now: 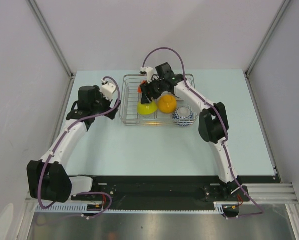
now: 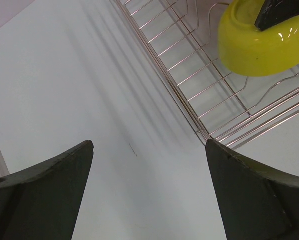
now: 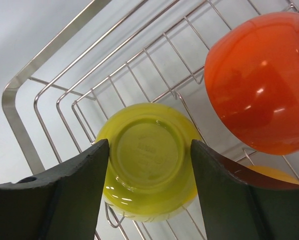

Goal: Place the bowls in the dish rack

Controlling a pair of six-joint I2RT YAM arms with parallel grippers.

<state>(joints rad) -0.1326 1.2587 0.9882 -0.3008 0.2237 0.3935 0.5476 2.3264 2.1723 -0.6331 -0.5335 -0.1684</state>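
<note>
The dish rack [image 1: 134, 76] stands at the back middle of the table. Inside it a yellow bowl [image 1: 147, 107] lies upside down on the wires, foot toward the right wrist camera [image 3: 149, 165]. My right gripper [image 3: 149, 142] straddles its foot, both fingers still closing. An orange bowl [image 1: 167, 103] sits just right of it in the rack [image 3: 259, 85]. A blue-and-white bowl [image 1: 183, 115] rests at the rack's front right. My left gripper [image 2: 149, 145] hangs open over bare table just left of the rack's corner [image 2: 202, 132], holding nothing.
The rack's raised wire sides [image 3: 19, 100] and tines surround the bowls. Light blue table [image 1: 139, 150] spreads in front of the rack. Grey walls close in the left, right and back.
</note>
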